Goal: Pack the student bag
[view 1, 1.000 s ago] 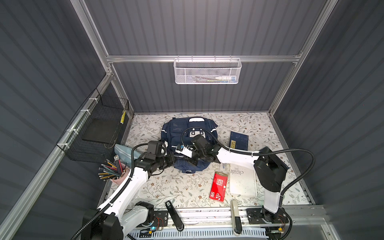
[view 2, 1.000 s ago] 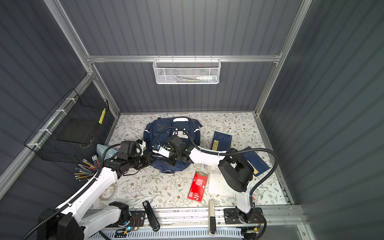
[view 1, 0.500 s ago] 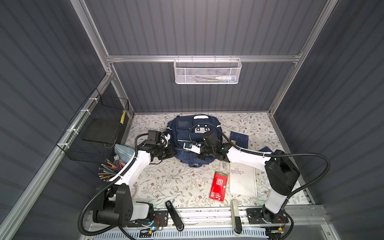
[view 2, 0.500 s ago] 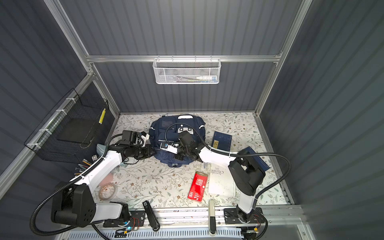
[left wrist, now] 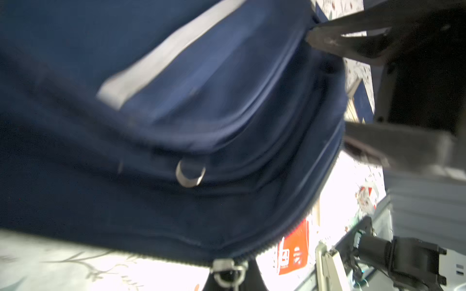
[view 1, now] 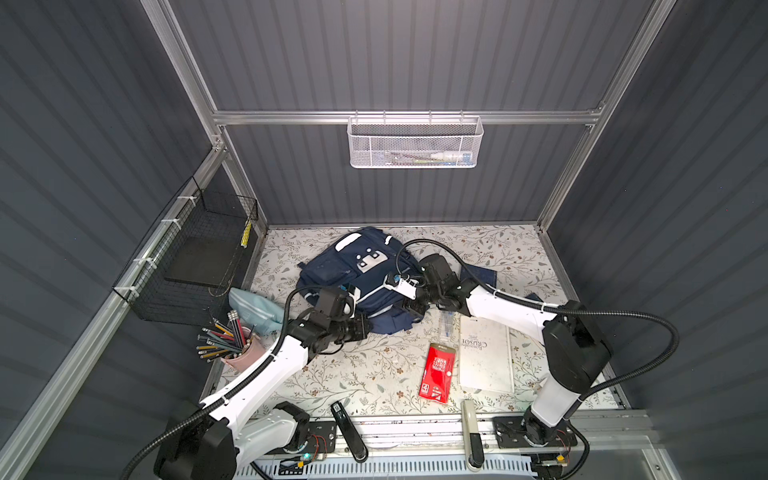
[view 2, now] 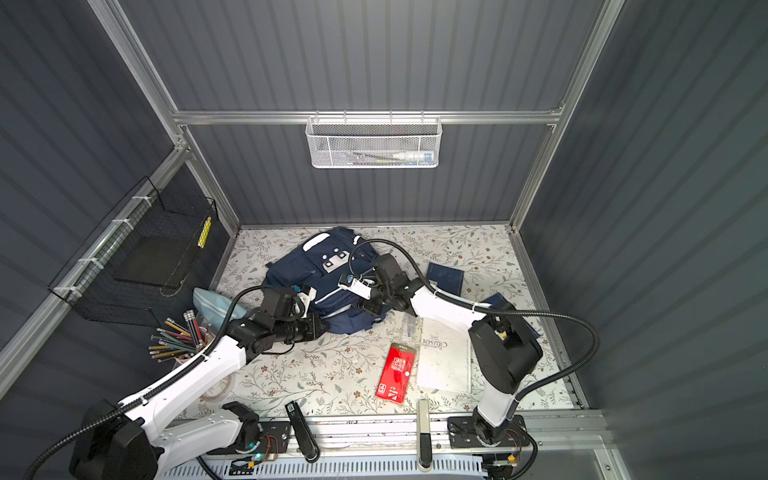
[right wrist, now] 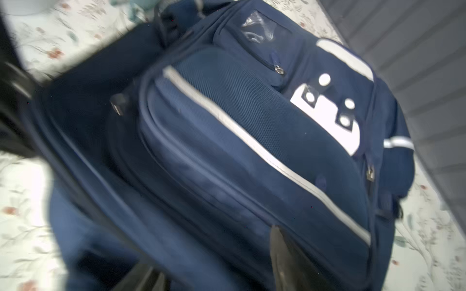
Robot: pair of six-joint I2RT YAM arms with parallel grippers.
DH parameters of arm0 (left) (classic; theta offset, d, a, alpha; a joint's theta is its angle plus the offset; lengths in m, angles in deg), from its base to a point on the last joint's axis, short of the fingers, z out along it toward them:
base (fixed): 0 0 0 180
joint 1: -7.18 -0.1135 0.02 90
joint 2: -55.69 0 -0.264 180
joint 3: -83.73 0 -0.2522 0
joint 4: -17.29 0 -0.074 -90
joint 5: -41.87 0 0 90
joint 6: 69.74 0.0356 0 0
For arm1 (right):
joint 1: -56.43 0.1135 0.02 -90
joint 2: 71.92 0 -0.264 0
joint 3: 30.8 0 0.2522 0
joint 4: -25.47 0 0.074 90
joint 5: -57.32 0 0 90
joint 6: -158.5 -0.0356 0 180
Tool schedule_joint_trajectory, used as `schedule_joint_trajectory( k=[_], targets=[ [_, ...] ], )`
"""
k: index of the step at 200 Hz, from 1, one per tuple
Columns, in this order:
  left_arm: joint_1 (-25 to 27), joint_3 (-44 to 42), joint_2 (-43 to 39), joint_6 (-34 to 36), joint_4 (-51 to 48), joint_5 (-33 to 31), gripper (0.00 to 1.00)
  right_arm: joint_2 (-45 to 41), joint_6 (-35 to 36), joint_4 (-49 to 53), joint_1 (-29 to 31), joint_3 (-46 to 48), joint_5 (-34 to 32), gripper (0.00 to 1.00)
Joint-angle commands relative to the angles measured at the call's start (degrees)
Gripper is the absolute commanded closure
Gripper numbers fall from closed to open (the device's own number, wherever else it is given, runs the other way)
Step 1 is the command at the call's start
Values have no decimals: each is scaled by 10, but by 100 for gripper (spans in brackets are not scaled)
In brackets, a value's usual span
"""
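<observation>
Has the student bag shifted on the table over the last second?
Yes. The student bag has swung round: its top end now lies further left, nearer the black wire basket and farther from the navy notebook.

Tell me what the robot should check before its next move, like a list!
1. Left gripper shut on the zip pull: ok.
2. Right gripper open, holding nothing: ok.
3. Student bag open wide enough to pack: cannot tell, the wrist views are blurred.
4. Red packet and white book lying uncovered on the table: ok.
5. Both grippers apart from each other: ok.
</observation>
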Motion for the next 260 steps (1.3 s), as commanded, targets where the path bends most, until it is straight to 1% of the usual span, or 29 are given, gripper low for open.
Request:
schedule_joint_trajectory(
  k=[1,34,35,39,53,61,65,69,76,80,84,88,98,102,119,147,151,166,174,188,203,209,218,229,238,248,260],
  targets=[
    [4,31,25,-18,36,-11,100,-2,-38,-20,39,10,6,35],
    [8,36,27,-22,48,2,100,48,-33,17,42,-30,6,35],
    [8,35,27,-22,48,2,100,49,-33,19,42,-31,17,35],
    [7,35,24,-24,49,2,100,55,-34,24,43,-38,31,35],
    [7,30,19,-28,52,5,100,71,-38,21,45,-47,44,37],
    [8,28,17,-29,54,9,100,79,-39,5,45,-46,43,41],
    [8,27,15,-29,53,10,100,84,-37,-4,45,-45,36,46],
    [8,26,13,-30,52,8,100,88,-34,-7,45,-46,29,53],
    [7,23,10,-28,46,2,100,95,-27,-4,45,-51,19,71],
    [8,21,9,-26,42,-1,100,97,-25,-3,45,-53,-4,78],
    [8,19,8,-24,35,-8,100,97,-22,-2,45,-53,-10,85],
    [8,18,8,-19,25,-23,100,95,-19,-2,44,-50,-13,90],
    [5,10,10,-9,6,-59,100,83,-13,-12,42,-34,-11,98],
    [3,6,13,-5,-1,-72,100,78,-11,-20,41,-25,-9,100],
    [-35,-1,30,14,-34,-95,100,56,3,-32,34,0,-9,100],
    [-143,-12,32,50,-46,-119,100,22,12,-27,7,23,6,100],
    [-156,-10,34,55,-46,-120,100,16,14,-27,2,27,31,100],
    [-196,4,58,62,-36,-104,97,-2,20,-28,-12,39,57,100],
    [-208,15,74,62,-28,-107,97,-6,22,-21,-21,39,72,100],
    [-219,41,104,67,-29,-136,96,-9,18,-8,-39,32,98,100],
    [-234,61,128,73,-27,-157,96,-12,18,-4,-50,34,103,100],
    [-239,66,135,77,-24,-155,95,-11,20,-3,-53,34,102,100],
    [-242,76,142,83,-19,-148,90,-7,22,1,-52,29,98,100],
    [-241,77,145,85,4,-112,84,1,12,4,-46,20,100,100],
    [-235,80,146,84,16,-84,78,7,5,4,-37,16,89,92],
    [-225,86,145,84,9,-77,71,15,-4,-1,-21,15,74,78],
    [-216,90,135,84,-4,-81,59,20,-21,-12,-5,19,51,62]
  ],
)
